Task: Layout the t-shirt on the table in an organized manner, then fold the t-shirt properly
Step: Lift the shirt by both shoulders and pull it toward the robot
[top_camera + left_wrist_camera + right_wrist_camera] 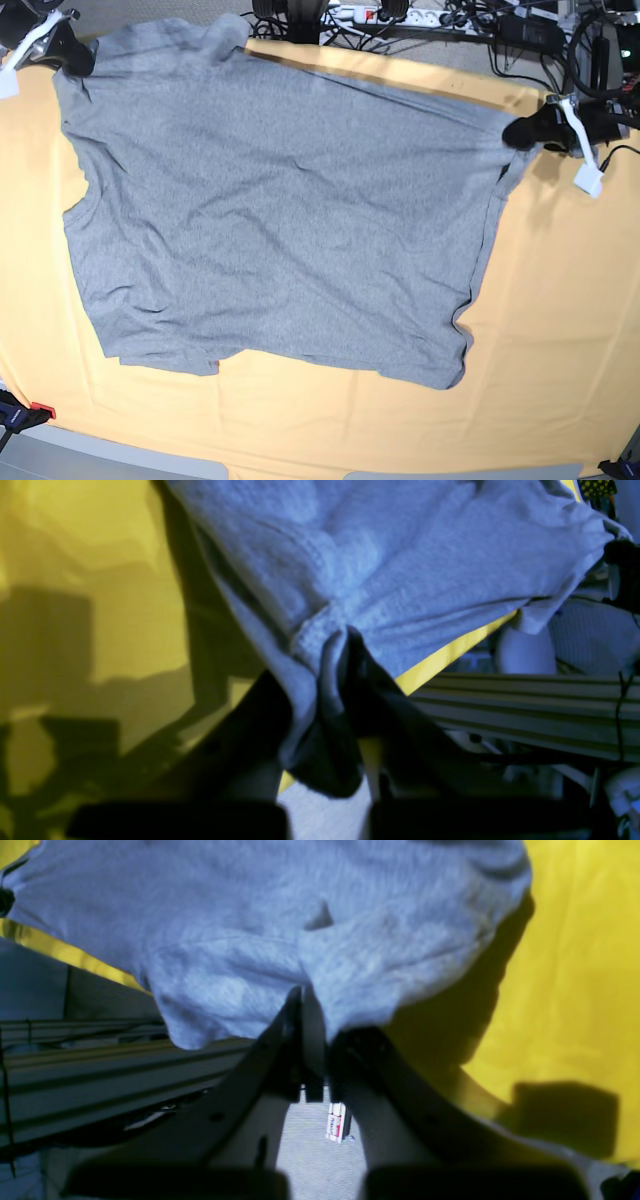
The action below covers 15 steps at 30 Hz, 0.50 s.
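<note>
The grey t-shirt (270, 220) lies spread wide over the yellow-orange table (560, 330), plain side up, its lower hem toward the near edge. My right gripper (70, 55) at the far left corner is shut on a bunch of the shirt's edge; in the right wrist view the gripper (305, 1005) pinches the t-shirt (260, 930) cloth. My left gripper (520, 132) at the far right is shut on the opposite end; in the left wrist view the gripper (342, 645) clamps a fold of the t-shirt (400, 555). The cloth runs taut between them along the table's far edge.
Cables and a power strip (400, 15) crowd the floor beyond the far edge. A metal rail (525, 705) runs under that edge. A small red-and-white box (336, 1122) lies on the floor below. A clamp (20, 412) sits at the near left corner.
</note>
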### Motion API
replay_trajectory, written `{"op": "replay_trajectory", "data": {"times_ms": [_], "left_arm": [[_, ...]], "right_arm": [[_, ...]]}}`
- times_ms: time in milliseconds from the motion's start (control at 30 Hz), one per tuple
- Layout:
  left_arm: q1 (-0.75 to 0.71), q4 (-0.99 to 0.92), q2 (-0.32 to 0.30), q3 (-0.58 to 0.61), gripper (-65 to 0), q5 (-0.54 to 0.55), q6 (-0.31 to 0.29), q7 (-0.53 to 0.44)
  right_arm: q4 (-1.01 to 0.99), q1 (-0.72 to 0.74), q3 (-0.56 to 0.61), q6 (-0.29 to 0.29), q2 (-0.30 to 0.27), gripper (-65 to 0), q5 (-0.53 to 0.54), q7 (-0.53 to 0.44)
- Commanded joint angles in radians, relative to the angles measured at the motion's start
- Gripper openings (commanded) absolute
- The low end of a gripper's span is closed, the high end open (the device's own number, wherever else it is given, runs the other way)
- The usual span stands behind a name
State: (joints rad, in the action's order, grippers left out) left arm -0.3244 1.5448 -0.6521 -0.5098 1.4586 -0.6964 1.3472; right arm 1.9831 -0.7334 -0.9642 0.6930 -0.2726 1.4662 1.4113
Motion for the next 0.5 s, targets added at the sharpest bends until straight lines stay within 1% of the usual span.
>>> {"op": "replay_trajectory", "data": {"times_ms": [0,100,200,300,467], "left_arm": [[0.003,0.030,-0.025,0.008,-65.0,0.025,-0.002,-0.002],[-0.003,0.077,-0.027,0.069,-65.0,0.025,-0.002,0.023],[-0.020,0.131,-0.027,0.119,-65.0,0.025,-0.002,0.023],[-0.024,0.161,-0.033,0.128,-65.0,0.025,-0.002,0.023],[-0.024,0.171,-0.071,0.128,-65.0,0.025,-0.002,0.023]], "right_arm": [[0.015,-0.017,-0.013,0.005,-0.006,-65.0,0.017,-0.015],[0.015,-0.024,-0.013,0.005,0.007,-65.0,0.017,-0.015],[0.015,-0.040,-0.013,0.005,0.010,-65.0,0.017,-0.015],[0.015,-0.071,-0.013,0.005,0.010,-65.0,0.017,-0.015],[0.015,-0.095,-0.013,0.005,0.009,-65.0,0.017,-0.015]]}}
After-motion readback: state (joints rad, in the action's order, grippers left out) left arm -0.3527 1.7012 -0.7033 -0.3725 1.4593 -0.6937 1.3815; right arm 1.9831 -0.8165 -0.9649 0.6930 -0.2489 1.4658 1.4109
